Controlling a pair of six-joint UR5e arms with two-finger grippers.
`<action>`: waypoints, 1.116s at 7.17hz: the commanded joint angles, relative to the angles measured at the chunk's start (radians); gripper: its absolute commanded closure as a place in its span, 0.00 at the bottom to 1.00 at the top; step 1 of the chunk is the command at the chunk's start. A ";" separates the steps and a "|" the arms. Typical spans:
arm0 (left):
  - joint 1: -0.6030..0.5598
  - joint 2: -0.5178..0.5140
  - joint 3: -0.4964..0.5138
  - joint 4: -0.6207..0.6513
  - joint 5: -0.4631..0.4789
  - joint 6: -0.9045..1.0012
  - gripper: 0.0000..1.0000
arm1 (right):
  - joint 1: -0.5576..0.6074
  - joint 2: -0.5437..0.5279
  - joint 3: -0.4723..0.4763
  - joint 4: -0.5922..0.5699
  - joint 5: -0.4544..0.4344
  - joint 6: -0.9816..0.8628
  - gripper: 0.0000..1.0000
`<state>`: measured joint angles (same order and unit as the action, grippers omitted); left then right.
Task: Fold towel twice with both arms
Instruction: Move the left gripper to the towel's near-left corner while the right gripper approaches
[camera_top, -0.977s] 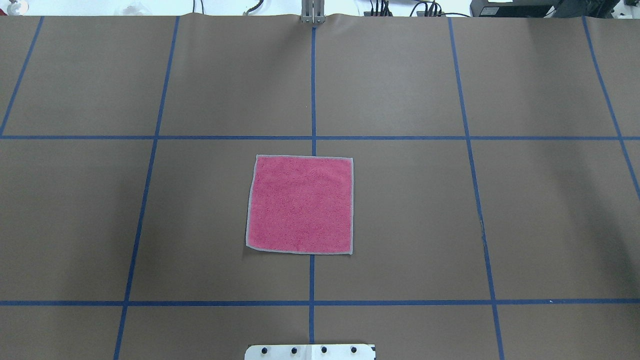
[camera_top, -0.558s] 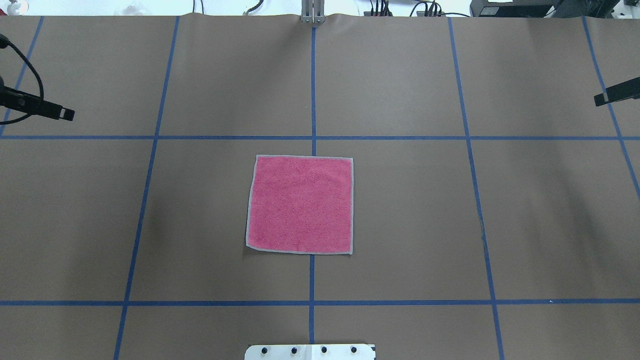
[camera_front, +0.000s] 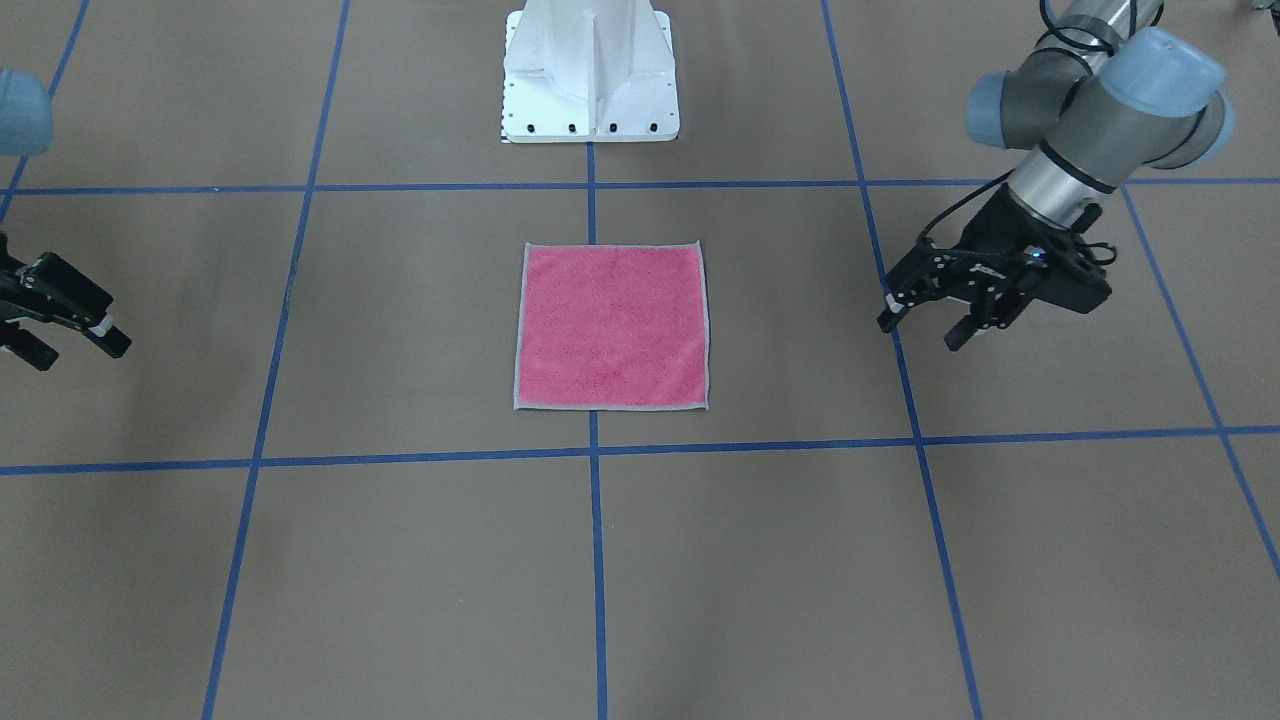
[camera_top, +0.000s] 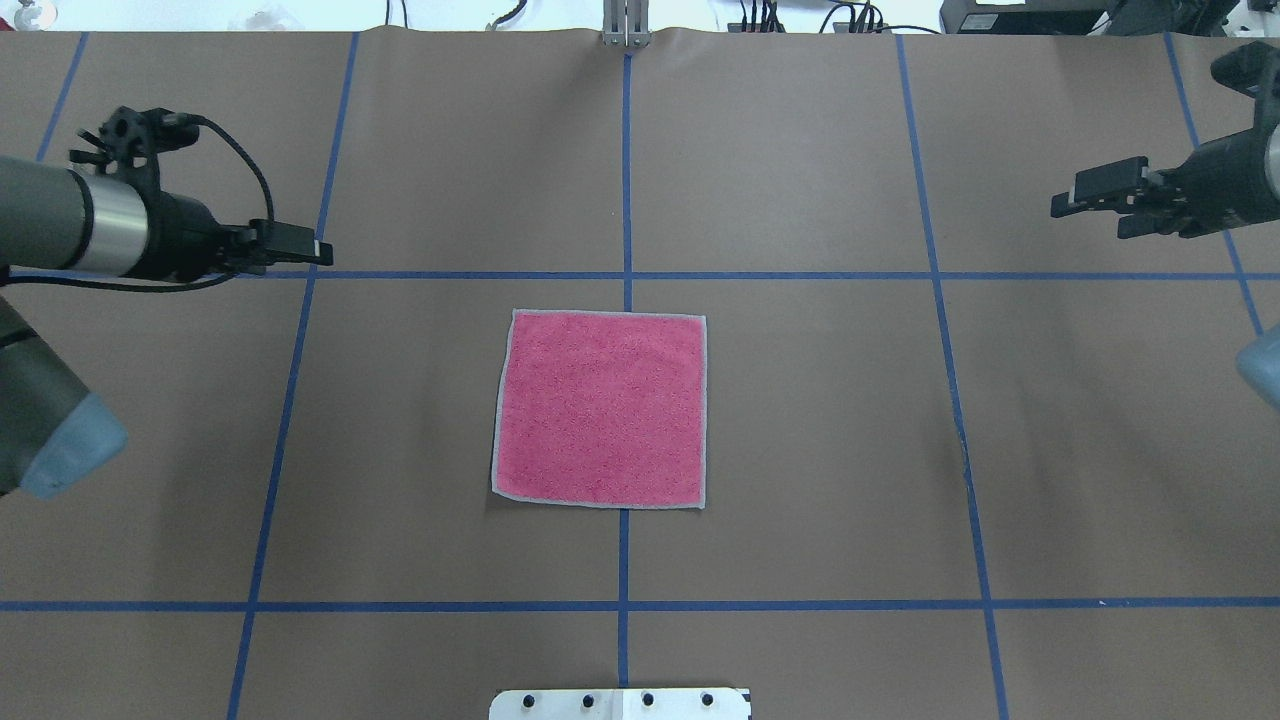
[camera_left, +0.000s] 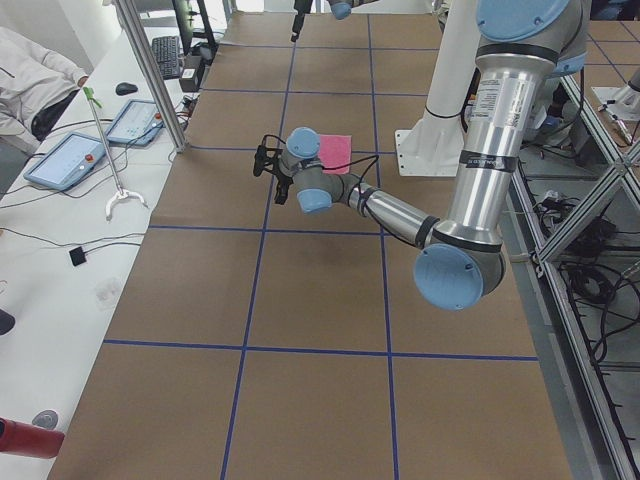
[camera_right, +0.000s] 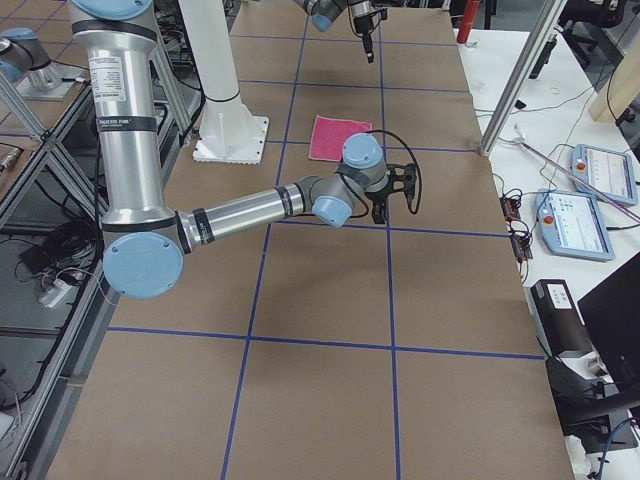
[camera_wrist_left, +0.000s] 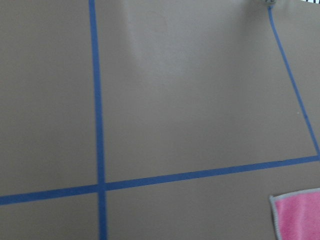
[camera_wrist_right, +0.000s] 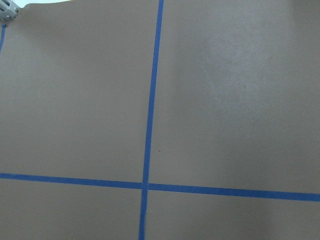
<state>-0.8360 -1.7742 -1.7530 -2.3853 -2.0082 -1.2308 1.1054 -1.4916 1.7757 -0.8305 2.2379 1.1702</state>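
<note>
- Towel (camera_top: 600, 408): flat and unfolded, pink face up, grey border showing on all four sides. It lies on the brown table cover (camera_top: 820, 440) straight out from the white base (camera_front: 590, 80), near it but not touching. It sits across the blue centre tape line (camera_top: 626, 180).
- Shape: close to square, so no real long axis. Its edges run parallel to the tape grid.
- Left gripper (camera_front: 918, 332): out to the base's left, above the cover and well apart from the towel. Fingers are spread with nothing between them. The towel lies inward from it, toward the centre line; the left wrist view catches only one pink corner at its lower right.
- Right gripper (camera_front: 80, 352): out to the base's right and well apart from the towel. Fingers are also spread and empty. The right wrist view shows no towel, only cover and tape.
- Judgement: the left gripper looks the nearer of the two. Both need to travel inward toward the centre line to reach matching corners on one edge.
- Neither fold is begun.
</note>
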 joint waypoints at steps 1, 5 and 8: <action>0.144 -0.028 -0.020 -0.041 0.121 -0.236 0.00 | -0.146 0.021 0.039 0.105 -0.152 0.346 0.01; 0.372 -0.054 -0.043 -0.041 0.340 -0.406 0.00 | -0.468 0.005 0.103 0.102 -0.536 0.563 0.02; 0.497 -0.062 -0.042 -0.037 0.457 -0.452 0.29 | -0.599 0.007 0.165 0.056 -0.691 0.632 0.04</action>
<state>-0.3665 -1.8357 -1.7949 -2.4249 -1.5713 -1.6742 0.5444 -1.4857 1.9172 -0.7504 1.5882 1.7780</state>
